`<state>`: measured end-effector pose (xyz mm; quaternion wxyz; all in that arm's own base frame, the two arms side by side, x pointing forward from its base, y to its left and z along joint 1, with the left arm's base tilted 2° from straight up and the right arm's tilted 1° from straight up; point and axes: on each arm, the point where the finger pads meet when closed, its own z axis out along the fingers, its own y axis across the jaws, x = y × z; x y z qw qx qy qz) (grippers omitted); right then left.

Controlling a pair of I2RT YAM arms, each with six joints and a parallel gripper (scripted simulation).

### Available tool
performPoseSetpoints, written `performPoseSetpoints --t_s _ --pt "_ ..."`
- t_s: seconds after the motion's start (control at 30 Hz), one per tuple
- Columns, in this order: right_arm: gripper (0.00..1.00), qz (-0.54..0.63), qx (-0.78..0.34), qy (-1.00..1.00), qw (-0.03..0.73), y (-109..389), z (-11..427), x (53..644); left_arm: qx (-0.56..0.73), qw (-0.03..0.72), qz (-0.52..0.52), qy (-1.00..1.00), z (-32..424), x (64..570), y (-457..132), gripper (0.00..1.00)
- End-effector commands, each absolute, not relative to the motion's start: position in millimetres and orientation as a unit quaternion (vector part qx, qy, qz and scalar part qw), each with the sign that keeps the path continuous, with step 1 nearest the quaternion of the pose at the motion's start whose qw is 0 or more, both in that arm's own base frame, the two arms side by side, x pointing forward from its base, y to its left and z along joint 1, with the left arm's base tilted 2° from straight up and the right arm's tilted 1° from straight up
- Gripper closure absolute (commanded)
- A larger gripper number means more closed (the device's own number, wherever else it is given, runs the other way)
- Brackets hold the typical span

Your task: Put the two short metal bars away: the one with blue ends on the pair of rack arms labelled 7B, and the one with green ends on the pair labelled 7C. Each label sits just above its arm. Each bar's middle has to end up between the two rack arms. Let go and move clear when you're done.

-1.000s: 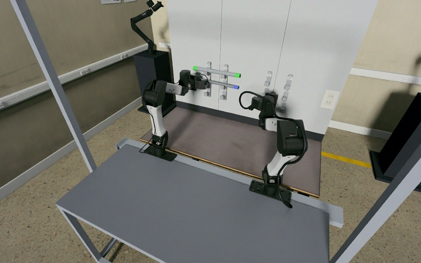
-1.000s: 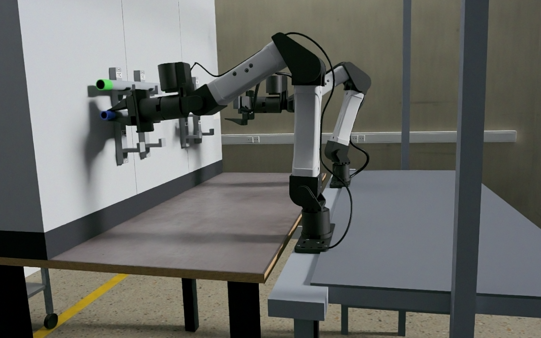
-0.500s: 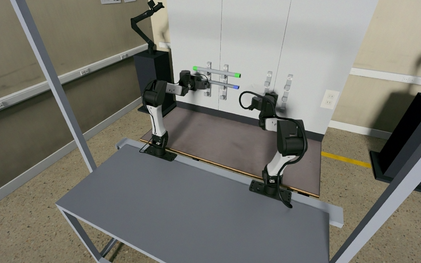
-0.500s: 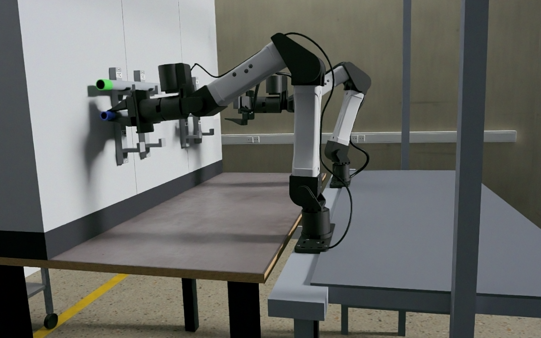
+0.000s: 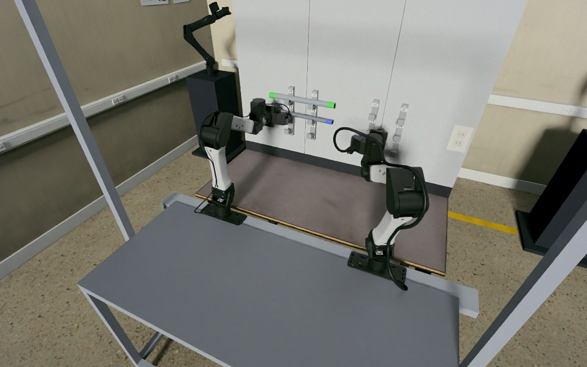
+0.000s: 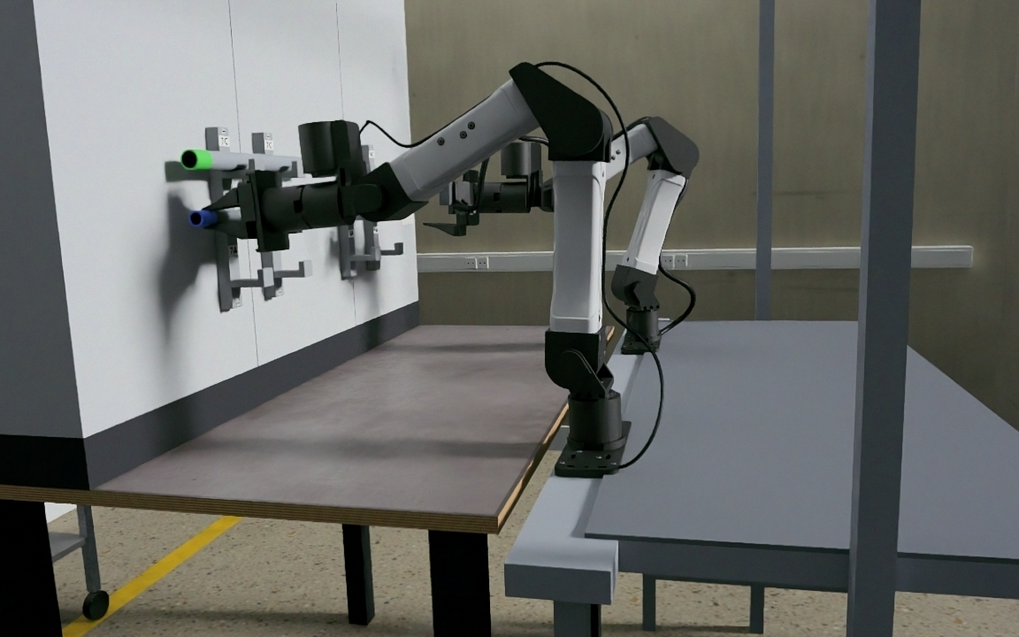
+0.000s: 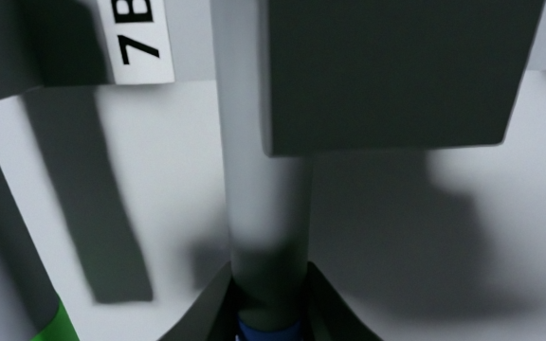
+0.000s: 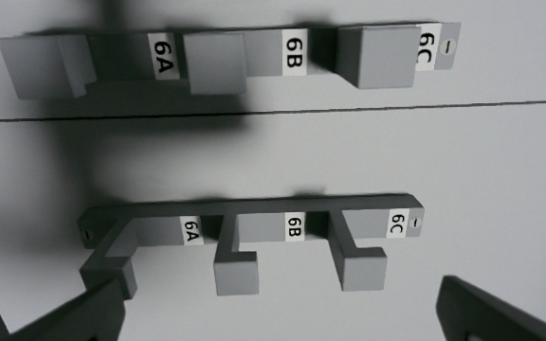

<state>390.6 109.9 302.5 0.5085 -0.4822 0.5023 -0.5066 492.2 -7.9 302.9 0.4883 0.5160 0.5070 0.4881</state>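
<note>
The green-ended grey bar [image 5: 302, 99] [image 6: 234, 161] lies across both upper rack arms, under the 7C label [image 6: 223, 140]. Its green end shows in the left wrist view [image 7: 60, 327]. The blue-ended bar [image 5: 307, 116] [image 7: 263, 189] is level below it, across the rack at the 7B label [image 7: 136, 49]. It passes behind a rack arm's front tip; whether it rests on the arms is unclear. My left gripper [image 6: 222, 216] [image 7: 269, 276] is shut on this bar beside one blue end. My right gripper [image 6: 443, 228] [image 8: 280, 292] is open and empty, facing the 6A–6C rack.
The left rack's lower arms [image 6: 285, 271] stick out under the blue-ended bar. The second rack [image 5: 373, 113] [image 8: 263, 227] has bare arms. The brown bench top [image 5: 314, 182] [image 6: 339, 411] lies below, and the grey table [image 5: 263, 283] stands behind the arm bases.
</note>
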Motion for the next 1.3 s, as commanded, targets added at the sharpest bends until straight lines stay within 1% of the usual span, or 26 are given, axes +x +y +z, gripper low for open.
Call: performPoseSetpoints --t_s 0.0,1.27 --pt "0.00 -0.504 -0.492 0.504 0.501 107.0 296.4 387.7 0.489 0.512 0.502 0.497 316.3 493.5 -6.7 1.00" --pt "0.00 -0.504 -0.492 0.504 0.501 107.0 296.4 387.7 0.489 0.512 0.502 0.497 313.1 493.6 -6.7 1.00"
